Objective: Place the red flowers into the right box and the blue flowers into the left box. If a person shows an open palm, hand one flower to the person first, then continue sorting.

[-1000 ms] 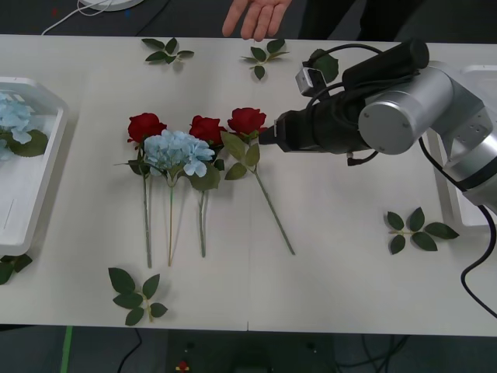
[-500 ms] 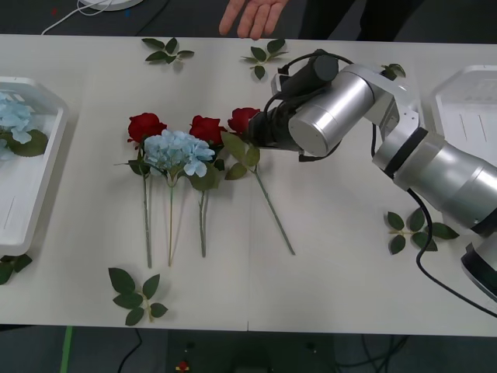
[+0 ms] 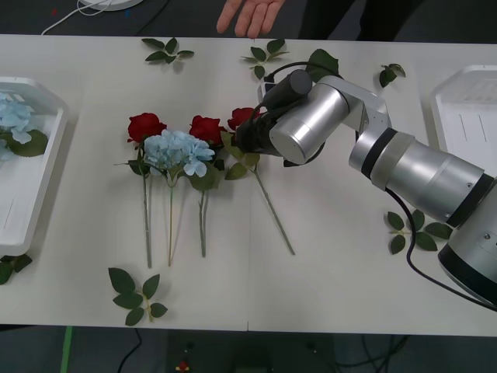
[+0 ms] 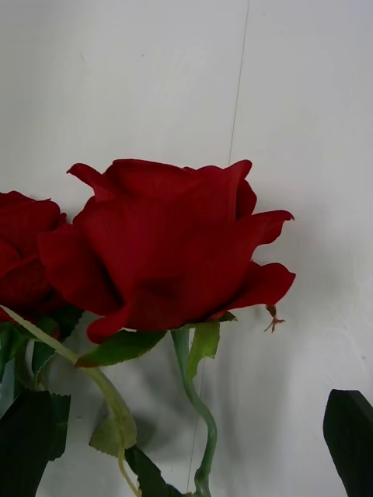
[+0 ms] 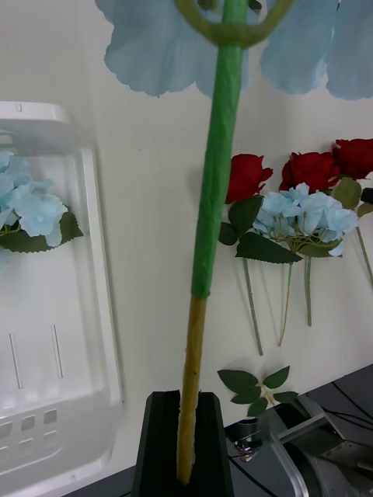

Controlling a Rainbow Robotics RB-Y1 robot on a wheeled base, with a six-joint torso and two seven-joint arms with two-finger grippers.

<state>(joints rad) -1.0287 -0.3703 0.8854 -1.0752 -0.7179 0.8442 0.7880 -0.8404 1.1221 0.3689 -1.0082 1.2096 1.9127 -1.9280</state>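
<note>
Three red flowers lie in a row mid-table: blooms at the left (image 3: 146, 124), the middle (image 3: 206, 127) and the right (image 3: 242, 116). A blue flower (image 3: 178, 150) lies among them. My right gripper (image 3: 247, 138) is at the rightmost rose (image 4: 171, 241), open, with one black finger (image 4: 350, 439) beside the stem. My left gripper (image 5: 184, 404) is shut on the stem of another blue flower (image 5: 214, 194), held upright. The left box (image 3: 35, 194) holds a blue flower (image 3: 12, 116). The right box (image 3: 466, 116) is at the far right. A person's open palm (image 3: 250, 14) shows beyond the far table edge.
Loose green leaf sprigs lie near the front (image 3: 138, 294), at the right (image 3: 419, 229) and along the far edge (image 3: 167, 50) (image 3: 264, 54). My right arm's silver forearm (image 3: 404, 167) crosses the table's right half.
My right arm has swung left across the table, bringing its gripper from beside the rightmost rose onto its bloom. The flowers and the person's palm have stayed put.
</note>
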